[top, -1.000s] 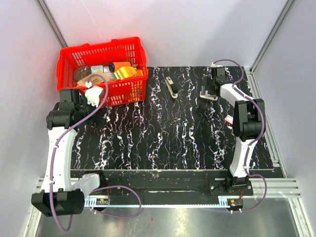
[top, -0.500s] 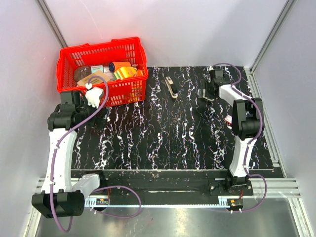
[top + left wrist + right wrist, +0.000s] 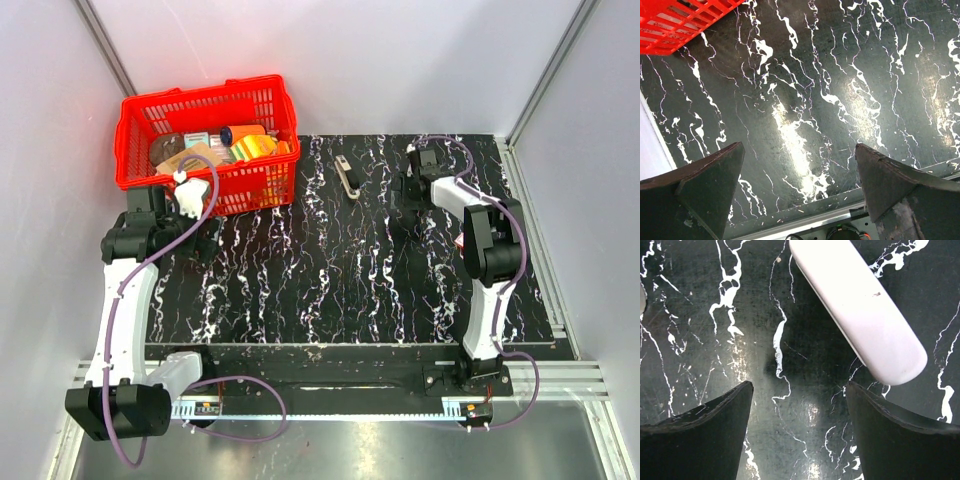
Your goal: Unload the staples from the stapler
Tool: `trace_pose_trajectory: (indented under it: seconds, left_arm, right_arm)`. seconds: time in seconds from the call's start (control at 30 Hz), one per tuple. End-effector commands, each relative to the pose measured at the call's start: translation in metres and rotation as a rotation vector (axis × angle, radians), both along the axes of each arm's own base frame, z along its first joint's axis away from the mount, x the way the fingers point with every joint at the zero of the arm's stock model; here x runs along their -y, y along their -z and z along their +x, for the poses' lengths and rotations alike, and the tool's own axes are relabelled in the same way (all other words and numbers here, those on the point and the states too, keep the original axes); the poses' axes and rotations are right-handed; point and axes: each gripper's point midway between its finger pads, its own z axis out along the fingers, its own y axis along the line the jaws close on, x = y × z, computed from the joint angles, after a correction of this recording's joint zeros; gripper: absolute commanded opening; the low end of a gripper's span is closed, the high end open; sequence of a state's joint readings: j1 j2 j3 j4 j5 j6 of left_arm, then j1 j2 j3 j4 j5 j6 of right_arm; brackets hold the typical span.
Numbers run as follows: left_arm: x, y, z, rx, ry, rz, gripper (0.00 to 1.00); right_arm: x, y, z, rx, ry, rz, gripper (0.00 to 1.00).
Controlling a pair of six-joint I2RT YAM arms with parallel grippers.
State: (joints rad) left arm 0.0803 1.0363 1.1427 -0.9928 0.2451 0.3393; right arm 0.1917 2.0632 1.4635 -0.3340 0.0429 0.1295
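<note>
The stapler (image 3: 347,177), slim and black with a pale end, lies on the black marbled table (image 3: 330,270) at the back centre, right of the basket. Its pale end just shows at the left edge of the right wrist view. My right gripper (image 3: 407,200) hovers to the right of the stapler, apart from it. In the right wrist view it (image 3: 799,390) is open and empty over bare table, with the white oblong stick (image 3: 860,305) just ahead of its right finger. My left gripper (image 3: 197,240) is at the left by the basket. In the left wrist view it (image 3: 799,147) is open and empty.
A red basket (image 3: 128,130) full of assorted items stands at the back left; its corner shows in the left wrist view (image 3: 675,25). A small pinkish-red box (image 3: 461,240) peeks out beside the right arm. Pale walls enclose the table on three sides.
My right gripper has moved left toward the stapler and now covers the white stick in the top view. My left arm has shifted only slightly.
</note>
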Motion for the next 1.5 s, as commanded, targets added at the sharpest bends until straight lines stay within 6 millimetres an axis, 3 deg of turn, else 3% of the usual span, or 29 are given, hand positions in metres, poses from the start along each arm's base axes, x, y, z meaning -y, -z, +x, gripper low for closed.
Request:
trace_pose_trajectory:
  seconds: [0.0, 0.17, 0.27, 0.47, 0.6, 0.83, 1.0, 1.3, 1.47]
  left_arm:
    - [0.001, -0.009, 0.008, 0.053, -0.02, -0.02, 0.99]
    - [0.002, -0.01, 0.008, 0.052, -0.018, -0.028, 0.99]
    - [0.003, -0.008, 0.009, 0.046, -0.011, -0.033, 0.99]
    - [0.011, -0.005, 0.009, 0.026, -0.003, -0.078, 0.99]
    - [0.011, -0.014, 0.01, 0.058, 0.014, -0.068, 0.99]
    - [0.013, -0.02, 0.012, 0.071, 0.021, -0.077, 0.99]
    - [0.012, -0.011, 0.012, 0.046, 0.0, -0.085, 0.99]
    - [0.01, -0.014, 0.011, 0.064, 0.004, -0.065, 0.99]
    - [0.009, -0.016, 0.014, 0.064, -0.007, -0.068, 0.99]
  right_arm:
    - [0.003, -0.049, 0.001, 0.096, 0.029, -0.025, 0.83]
    - [0.018, -0.084, -0.012, 0.164, 0.045, -0.08, 0.9]
    - [0.022, -0.1, -0.008, 0.238, 0.037, -0.084, 0.93]
    - [0.026, -0.079, 0.021, 0.175, 0.039, -0.134, 0.93]
    - [0.026, -0.066, 0.034, 0.161, 0.017, -0.152, 0.94]
    - [0.042, -0.054, 0.039, 0.141, 0.042, -0.122, 0.93]
    - [0.043, -0.048, 0.04, 0.132, 0.042, -0.124, 0.9]
    - [0.042, -0.043, 0.053, 0.136, 0.016, -0.121, 0.87]
    - [0.036, -0.037, 0.053, 0.124, -0.004, -0.099, 0.8]
